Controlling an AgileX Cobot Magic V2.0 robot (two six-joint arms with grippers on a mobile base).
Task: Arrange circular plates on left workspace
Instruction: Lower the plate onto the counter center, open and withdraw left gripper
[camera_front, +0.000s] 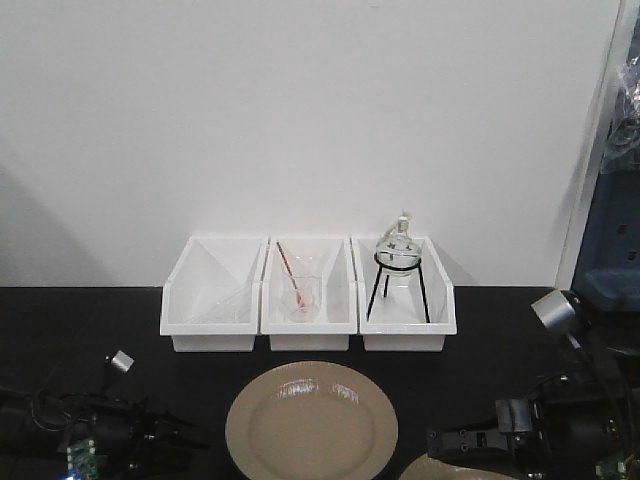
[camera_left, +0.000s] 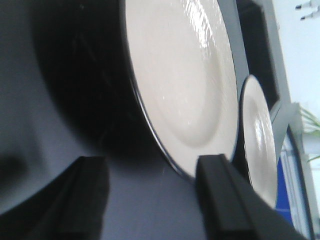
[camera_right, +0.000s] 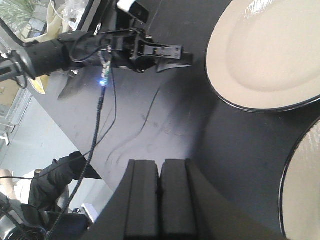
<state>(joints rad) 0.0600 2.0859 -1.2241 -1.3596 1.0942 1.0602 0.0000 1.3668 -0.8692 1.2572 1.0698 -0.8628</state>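
One round beige plate (camera_front: 311, 420) lies flat on the black benchtop (camera_front: 80, 330) in front of the middle bin. A second beige plate (camera_front: 455, 470) shows partly at the bottom edge, to its right. My left gripper (camera_front: 185, 436) is low at the left of the first plate, open and empty. In the left wrist view its fingers (camera_left: 85, 195) stand wide apart, with the first plate's rim (camera_left: 185, 80) just ahead and the second plate (camera_left: 260, 135) beyond. My right gripper (camera_right: 160, 200) is shut and empty above the bench, to the right of the first plate.
Three white bins stand along the back wall: the left one (camera_front: 215, 295) looks empty, the middle one (camera_front: 308, 290) holds a glass beaker with a red rod, and the right one (camera_front: 403, 285) holds a round flask on a black tripod. Cables trail from the left arm (camera_right: 100, 100).
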